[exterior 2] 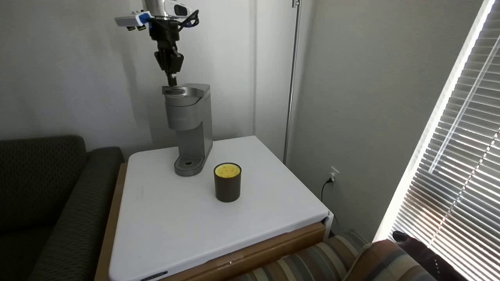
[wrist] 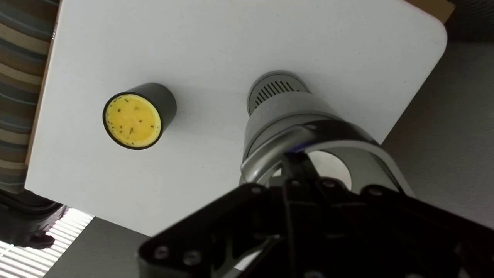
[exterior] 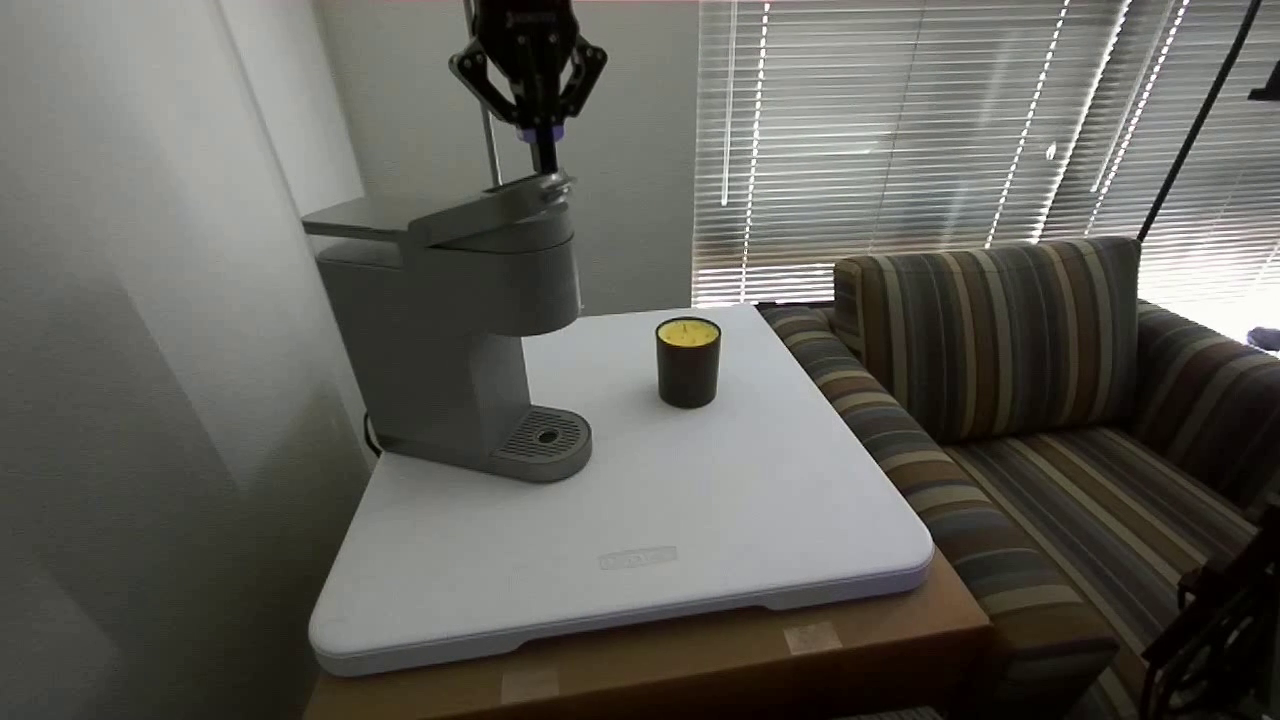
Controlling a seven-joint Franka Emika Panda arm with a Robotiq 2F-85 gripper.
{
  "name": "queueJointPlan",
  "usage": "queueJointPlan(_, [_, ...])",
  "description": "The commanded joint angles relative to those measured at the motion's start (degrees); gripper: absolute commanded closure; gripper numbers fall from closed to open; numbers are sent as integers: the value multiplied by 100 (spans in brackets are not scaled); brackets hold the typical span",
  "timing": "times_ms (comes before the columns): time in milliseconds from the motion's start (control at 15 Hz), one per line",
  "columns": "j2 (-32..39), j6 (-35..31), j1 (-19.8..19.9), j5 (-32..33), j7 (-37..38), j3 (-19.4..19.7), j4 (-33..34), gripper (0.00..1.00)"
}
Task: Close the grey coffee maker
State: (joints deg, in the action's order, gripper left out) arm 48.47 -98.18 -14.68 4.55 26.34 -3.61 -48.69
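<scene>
The tabletop [exterior: 625,470] is open between the dark jar [exterior: 688,368] and grey coffee maker [exterior: 445,325] — a wall [exterior: 170,350] stands close behind.

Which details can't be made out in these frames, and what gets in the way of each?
Whether the gripper touches the lid: too little detail there in both exterior views.
Part of the lid, wrist view: hidden by the gripper.
Most of the arm, in an exterior view: cut off by the top edge.
Lettering on the coffee maker, in an exterior view: too small and faint.
</scene>
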Motion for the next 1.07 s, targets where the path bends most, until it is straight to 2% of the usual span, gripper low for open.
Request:
queueJointPlan(0, [-118,-141,39,-76,212,-8,-466,100])
queueJointPlan(533, [-111,-351,121,-162,553,-37,-1051,100])
queueJointPlan(1000, [-188,-451,123,-171,651,-33,-1115,100])
